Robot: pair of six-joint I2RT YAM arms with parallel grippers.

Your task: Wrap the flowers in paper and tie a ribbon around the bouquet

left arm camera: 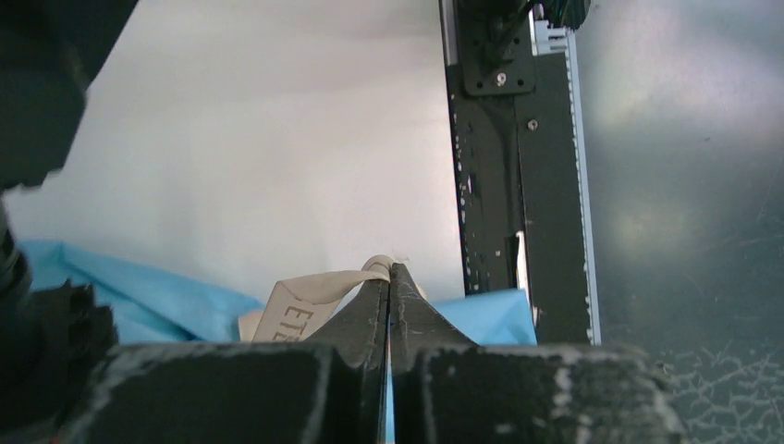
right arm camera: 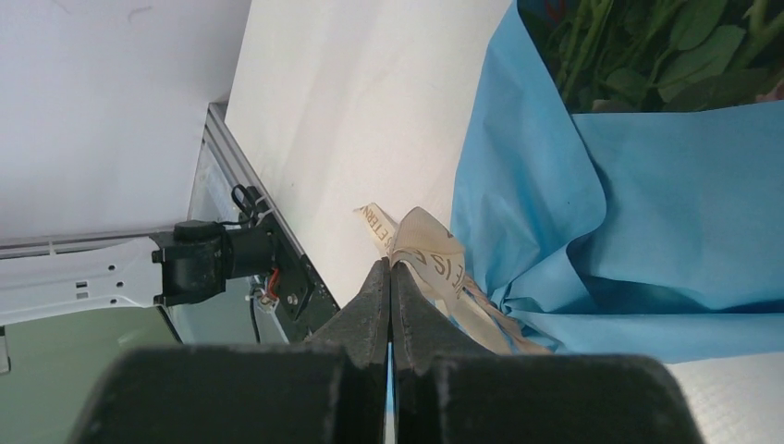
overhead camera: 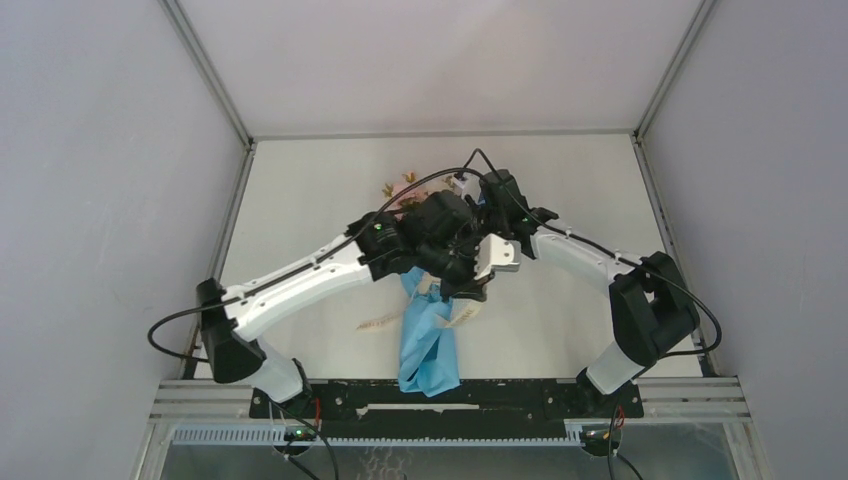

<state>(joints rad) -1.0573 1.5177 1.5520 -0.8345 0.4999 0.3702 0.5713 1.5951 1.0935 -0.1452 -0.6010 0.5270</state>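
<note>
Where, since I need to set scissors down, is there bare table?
Free: white tabletop between the blue paper cone and left arm; the patch between cone and right arm; the far strip beyond the pink-and-cream roses. Crowded: the middle, where left gripper and right gripper pinch the cream-beige ribbon.

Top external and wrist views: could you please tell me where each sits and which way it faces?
Top external: above, behind the robot, looking down at the table; left arm, right arm show.
Left wrist: faces the black rail; left gripper pinches ribbon.
Right wrist: faces green stems in the paper; right gripper pinches ribbon.
Both share ribbon and paper.
</note>
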